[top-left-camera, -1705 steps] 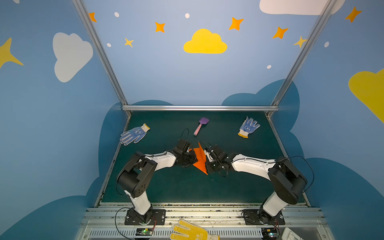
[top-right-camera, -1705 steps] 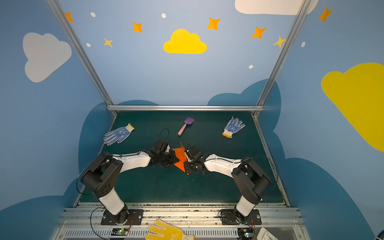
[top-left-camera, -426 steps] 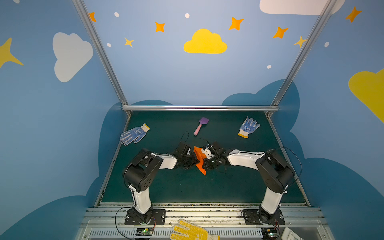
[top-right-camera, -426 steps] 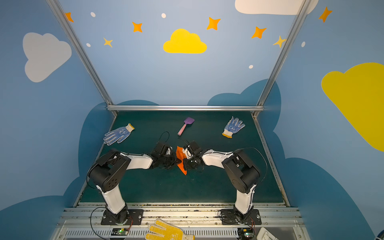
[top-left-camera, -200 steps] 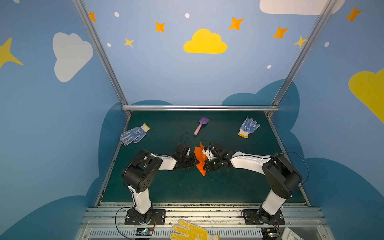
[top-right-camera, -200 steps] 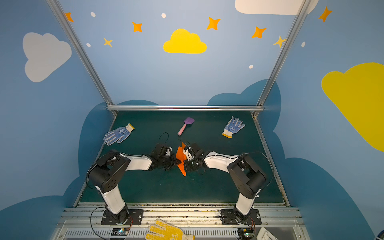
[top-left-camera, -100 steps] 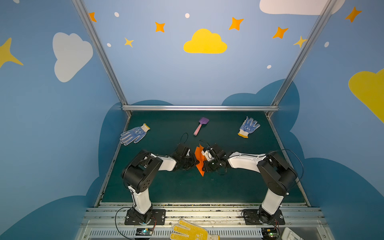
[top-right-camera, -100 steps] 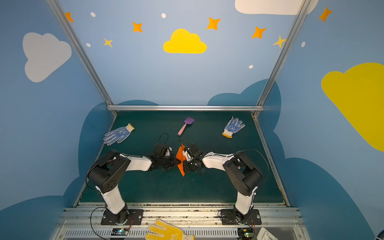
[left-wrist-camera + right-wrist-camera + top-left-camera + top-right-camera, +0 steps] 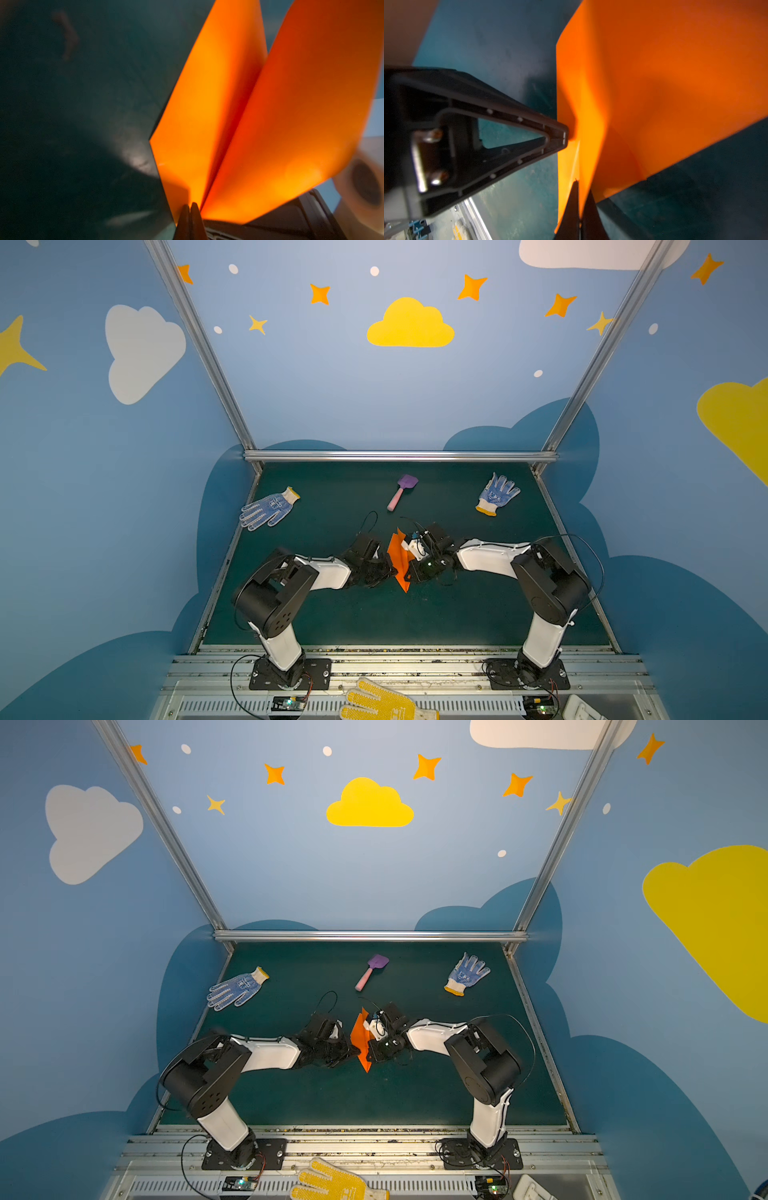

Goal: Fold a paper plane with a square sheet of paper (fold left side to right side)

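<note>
Tally, same in both top views. 2 arms (image 9: 324, 572) (image 9: 490, 558). 1 left gripper (image 9: 190, 205) + 1 right gripper (image 9: 580, 193). 1 paper (image 9: 398, 562), orange. 1 spatula (image 9: 400, 492). 2 blue-dotted gloves (image 9: 268, 511) (image 9: 497, 494) on the mat (image 9: 457, 614) + 1 yellow glove (image 9: 382, 703) by the front edge, 3 in all. 1 mat. 2 base plates (image 9: 318, 674) (image 9: 557, 678), 1 per arm. 2 frame posts (image 9: 199, 344) (image 9: 602, 344), 1 crossbar (image 9: 399, 455). Wall decals (image 9: 409, 325) cropped at the edges, not tallied.

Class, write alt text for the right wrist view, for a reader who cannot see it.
The folded orange paper is pinched at its edge by the shut right gripper. The left gripper only presses against it, above a dark green table.
</note>
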You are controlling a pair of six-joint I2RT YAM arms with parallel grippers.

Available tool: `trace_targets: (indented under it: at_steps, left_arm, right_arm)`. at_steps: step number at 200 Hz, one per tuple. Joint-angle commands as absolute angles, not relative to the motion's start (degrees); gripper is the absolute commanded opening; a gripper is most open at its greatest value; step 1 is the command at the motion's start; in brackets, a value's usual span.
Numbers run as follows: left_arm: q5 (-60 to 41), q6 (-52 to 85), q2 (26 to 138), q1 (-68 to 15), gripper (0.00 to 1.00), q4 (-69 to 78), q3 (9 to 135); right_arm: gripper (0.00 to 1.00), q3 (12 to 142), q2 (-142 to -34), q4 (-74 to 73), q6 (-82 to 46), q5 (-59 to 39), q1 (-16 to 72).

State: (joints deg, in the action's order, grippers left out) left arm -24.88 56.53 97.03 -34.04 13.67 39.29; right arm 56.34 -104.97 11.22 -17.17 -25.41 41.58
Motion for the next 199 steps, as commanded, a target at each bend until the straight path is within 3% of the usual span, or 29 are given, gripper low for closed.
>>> trace_targets:
  at_steps: [1,128,199]
  left_arm:
    - [-24.00,52.29,95.10,-34.10,0.04,10.46,40.76]
    - [-32.09,51.63,102.68,-34.39,0.04,20.64,45.15]
    - [-32.08,52.86,99.17,-35.08,0.08,23.16,42.39]
  right_arm:
    - [0.00,56.94,-106.69,15.00,-14.41,-25.14,41.09]
    - [0.00,56.73,-108.06,14.51,-15.15,-25.58,41.21]
    - [0.00,57.47,-108.37,15.21,-14.76,-25.46,41.31]
